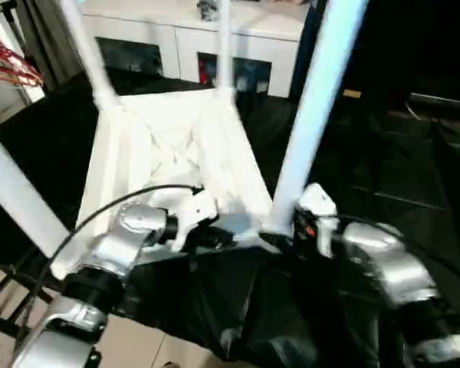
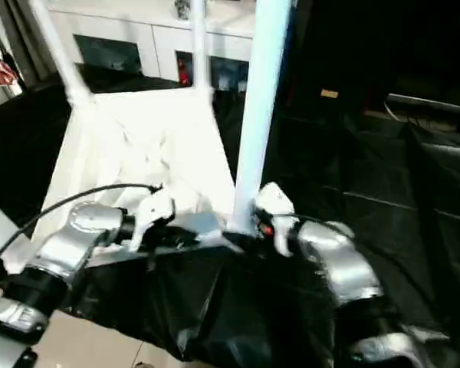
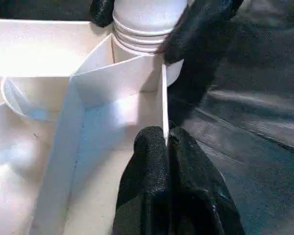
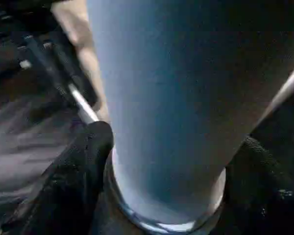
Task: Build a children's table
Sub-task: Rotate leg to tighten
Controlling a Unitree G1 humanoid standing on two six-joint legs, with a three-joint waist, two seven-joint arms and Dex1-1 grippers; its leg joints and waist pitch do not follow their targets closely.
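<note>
The children's table (image 1: 169,146) lies upside down on the black sheet (image 1: 238,307) that covers my desk, its ribbed underside facing up, so the square top looks like a shallow white tray. The ribs split it into compartments, and I see nothing lying in them. Round sockets sit at the corners. The near-right socket (image 3: 137,49) has a leg (image 1: 314,107) standing in it, with ridged rings showing just above the rim.

All four legs point up and away from the top, their long axes roughly upright and tilted outward in my head view. Two rise at the far corners, one at the near left (image 1: 19,199) and one at the near right. Every leg is cut off by the picture edges, so I cannot see their free ends.

My left hand (image 3: 166,147) is clenched on the thin white edge wall of the top, one black finger on each side of it, just beside the near-right socket. My right hand (image 4: 161,196) is at the foot of the near-right leg, a black finger (image 4: 73,181) on either side of the tube; I cannot tell whether they press it or stand slightly off.

Beyond the desk stands a white cabinet (image 1: 184,38), blurred, its contents too unclear to name.
</note>
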